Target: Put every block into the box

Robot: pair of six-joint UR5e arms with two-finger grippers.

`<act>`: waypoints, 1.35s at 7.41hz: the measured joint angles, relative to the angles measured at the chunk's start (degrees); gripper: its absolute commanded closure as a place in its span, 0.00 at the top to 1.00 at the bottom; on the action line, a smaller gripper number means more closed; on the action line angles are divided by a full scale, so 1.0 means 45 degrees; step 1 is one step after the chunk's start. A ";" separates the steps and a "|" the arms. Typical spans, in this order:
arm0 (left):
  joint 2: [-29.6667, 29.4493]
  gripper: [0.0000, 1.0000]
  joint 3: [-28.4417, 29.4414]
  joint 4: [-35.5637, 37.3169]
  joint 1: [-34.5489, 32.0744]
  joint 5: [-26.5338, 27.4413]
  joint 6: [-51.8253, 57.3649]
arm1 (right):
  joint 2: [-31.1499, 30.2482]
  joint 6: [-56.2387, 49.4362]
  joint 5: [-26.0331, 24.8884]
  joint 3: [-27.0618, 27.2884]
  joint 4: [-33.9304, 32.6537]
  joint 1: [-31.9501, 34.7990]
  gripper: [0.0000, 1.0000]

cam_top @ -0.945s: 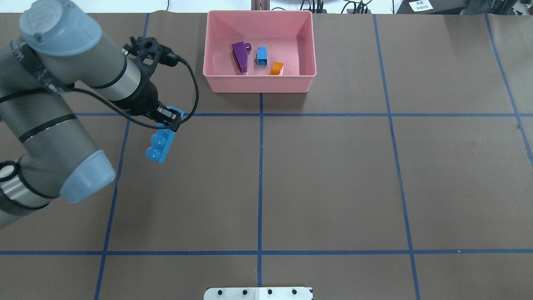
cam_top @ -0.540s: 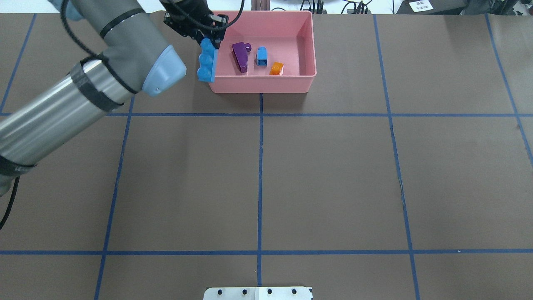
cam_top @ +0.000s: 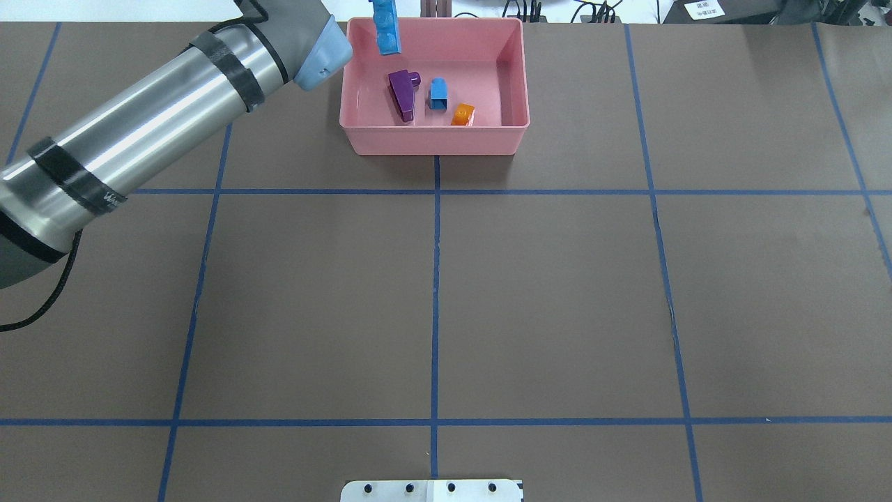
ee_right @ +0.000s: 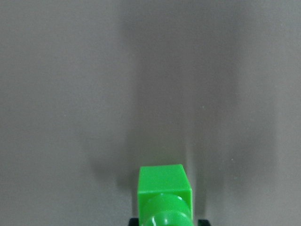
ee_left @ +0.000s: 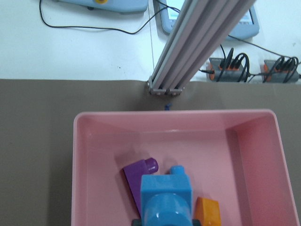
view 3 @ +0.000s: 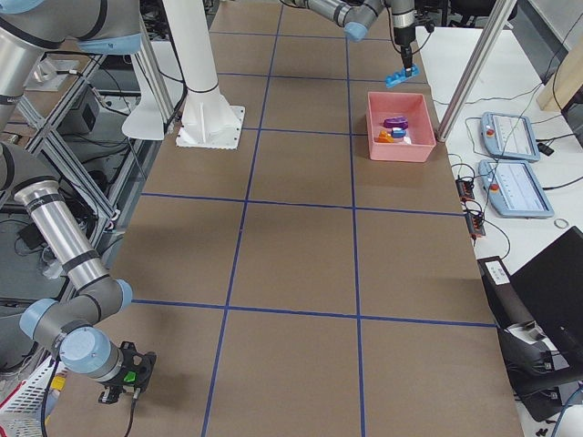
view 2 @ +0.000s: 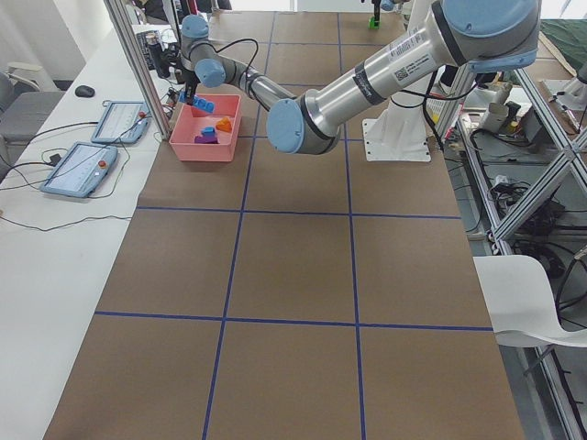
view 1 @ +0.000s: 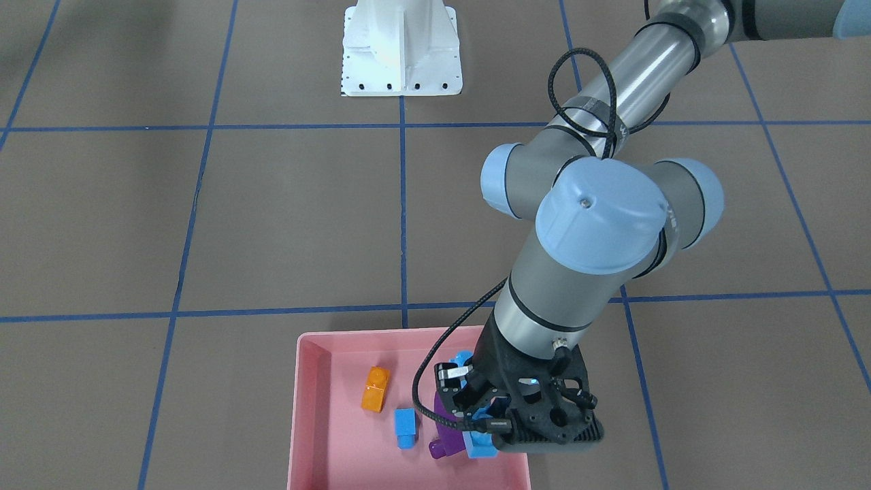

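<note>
My left gripper [view 1: 476, 408] is shut on the long blue brick [cam_top: 385, 28] and holds it above the far left part of the pink box [cam_top: 432, 143]. The brick is held roughly level. In the box lie the purple wedge [cam_top: 402, 94], the small blue brick [cam_top: 438, 94] and the orange brick [cam_top: 463, 115]. My right gripper [view 3: 127, 373] is far off, over the table's near left part in the exterior right view. It is closing on the green brick [ee_right: 164, 197] over a plain grey surface.
The white robot base [view 1: 401, 47] stands at the table's robot side. An aluminium post [ee_left: 188, 56] rises just behind the box. Control tablets [view 2: 83, 170] and cables lie on the white table beyond it. Blue tape lines cross the brown table.
My left arm has carried the long blue brick from high over the table's left part up and across to above the box. The bricks in the box have not moved.
</note>
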 measured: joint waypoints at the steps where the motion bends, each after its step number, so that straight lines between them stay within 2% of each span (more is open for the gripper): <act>1: -0.0243 1.00 0.0908 -0.0953 0.0255 0.0649 -0.0289 | 0.0025 0.0075 0.0042 0.0369 -0.0163 0.0005 0.00; 2: -0.0352 1.00 0.1336 -0.1459 0.0558 0.1111 -0.0482 | 0.0119 0.0338 0.0094 0.1249 -0.0896 0.0003 0.00; 3: -0.0396 1.00 0.1397 -0.1657 0.0775 0.1308 -0.0595 | 0.0382 0.0702 0.0141 0.2669 -0.2591 -0.0005 0.00; 5: -0.0322 1.00 0.0435 -0.1097 0.0920 0.1099 -0.0674 | 0.1885 0.1515 0.0829 0.5596 -0.7205 -0.0268 0.00; 6: -0.0018 1.00 -0.0735 -0.0098 0.0902 0.0480 -0.0677 | 0.3185 0.2578 0.1626 0.6208 -0.8545 -0.0979 0.00; 7: 0.0764 1.00 -0.2499 0.1089 0.0894 -0.0155 -0.0673 | 0.4723 0.4285 0.2309 0.6450 -0.9110 -0.2071 0.00; 9: 0.3179 1.00 -0.6802 0.3770 0.0879 -0.1269 -0.0459 | 0.8452 0.8639 0.3219 0.6514 -0.9368 -0.4463 0.00; 10: 0.4169 1.00 -0.8415 0.4913 0.0783 -0.1686 0.0107 | 1.0602 1.1004 0.3197 0.6298 -0.9378 -0.5786 0.00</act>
